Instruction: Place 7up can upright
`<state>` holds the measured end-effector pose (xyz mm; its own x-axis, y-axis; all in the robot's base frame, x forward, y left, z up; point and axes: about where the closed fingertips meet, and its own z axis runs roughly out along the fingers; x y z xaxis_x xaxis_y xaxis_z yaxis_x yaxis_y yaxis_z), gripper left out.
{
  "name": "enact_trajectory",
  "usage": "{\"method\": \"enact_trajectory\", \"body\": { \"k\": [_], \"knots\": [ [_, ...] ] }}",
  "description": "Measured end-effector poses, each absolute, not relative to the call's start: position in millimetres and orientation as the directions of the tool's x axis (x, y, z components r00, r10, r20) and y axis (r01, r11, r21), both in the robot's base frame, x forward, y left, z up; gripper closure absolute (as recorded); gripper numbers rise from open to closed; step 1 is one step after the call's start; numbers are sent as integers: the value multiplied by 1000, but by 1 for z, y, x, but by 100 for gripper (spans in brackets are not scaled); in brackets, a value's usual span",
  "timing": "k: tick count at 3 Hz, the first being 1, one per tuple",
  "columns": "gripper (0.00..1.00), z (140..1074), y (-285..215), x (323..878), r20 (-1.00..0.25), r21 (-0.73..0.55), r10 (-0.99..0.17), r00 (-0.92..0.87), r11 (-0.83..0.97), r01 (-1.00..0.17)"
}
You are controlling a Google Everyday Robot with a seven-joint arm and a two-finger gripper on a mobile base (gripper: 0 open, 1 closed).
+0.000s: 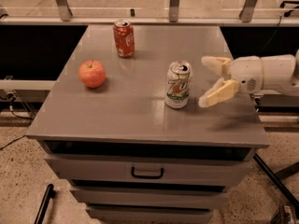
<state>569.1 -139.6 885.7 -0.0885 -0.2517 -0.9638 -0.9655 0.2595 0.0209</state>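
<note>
The 7up can [178, 85], silver-white with a green band and green-red logo, stands upright on the grey cabinet top [140, 111], right of centre. My gripper [204, 80] is just to the right of the can, a small gap away and not touching it. Its two cream fingers [217, 94] are spread open and empty. The white arm reaches in from the right edge.
A red-orange soda can [124, 38] stands upright at the back of the top. A red apple [92, 73] lies at the left. A drawer with a black handle [147, 174] is below the front edge. Metal rails run behind the cabinet.
</note>
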Motion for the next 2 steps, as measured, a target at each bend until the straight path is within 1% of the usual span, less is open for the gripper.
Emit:
{"method": "enact_trajectory", "body": {
  "k": [1,2],
  "knots": [
    [0,874,-191,572,-915,-38,-387,-114,364,-931],
    [0,868,-206,572,-897,-54,-424,-126,388,-920]
  ]
}}
